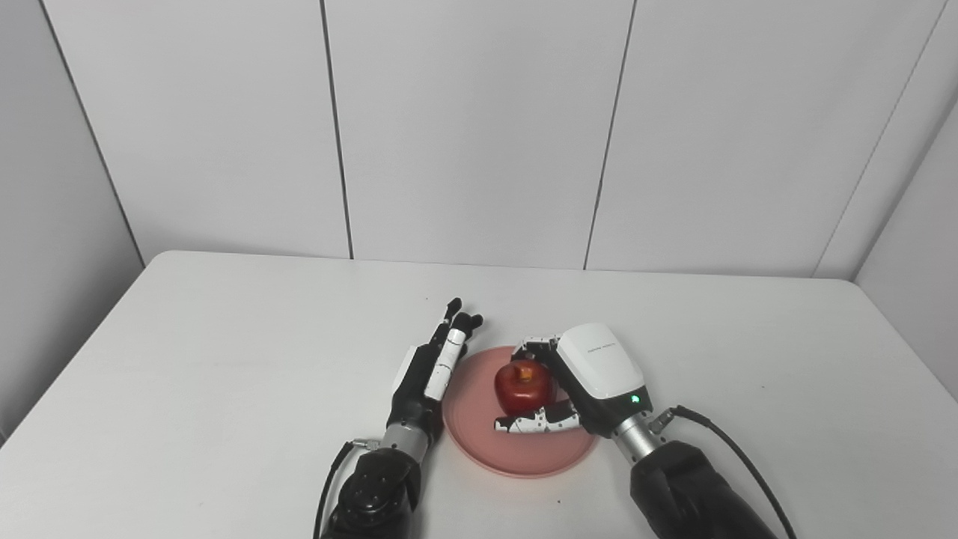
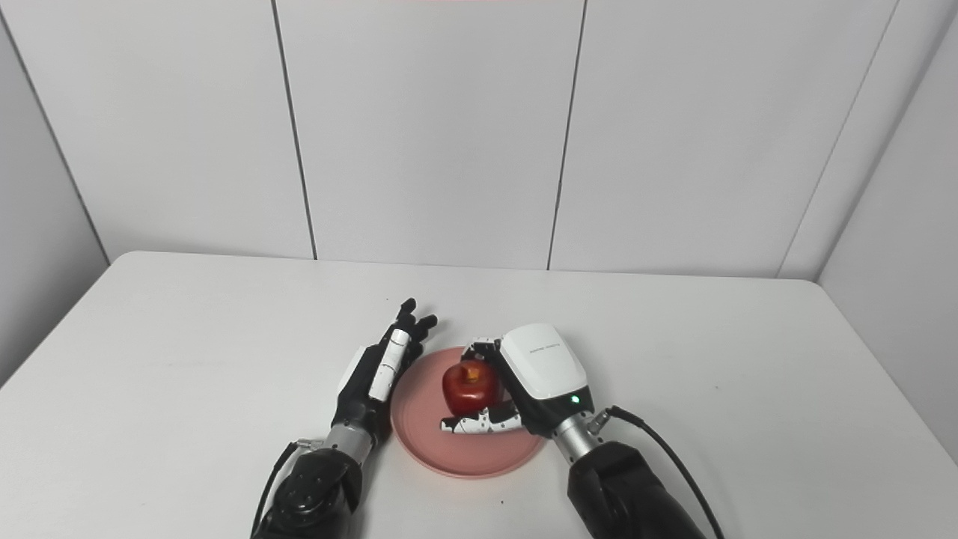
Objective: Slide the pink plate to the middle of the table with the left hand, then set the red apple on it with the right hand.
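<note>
The pink plate (image 1: pixel 516 448) lies on the white table near the front, about mid-width. The red apple (image 1: pixel 522 386) is over the plate's middle, with my right hand (image 1: pixel 576 378) shut on it: fingers curl round its far side and the thumb runs along its near side. Whether the apple rests on the plate or hangs just above it I cannot tell. My left hand (image 1: pixel 434 367) stands edge-on at the plate's left rim, fingers straight and pointing away from me, open and holding nothing.
The white table (image 1: pixel 224 359) runs out to both sides and back to a grey panelled wall. Black cables trail from both wrists near the table's front edge.
</note>
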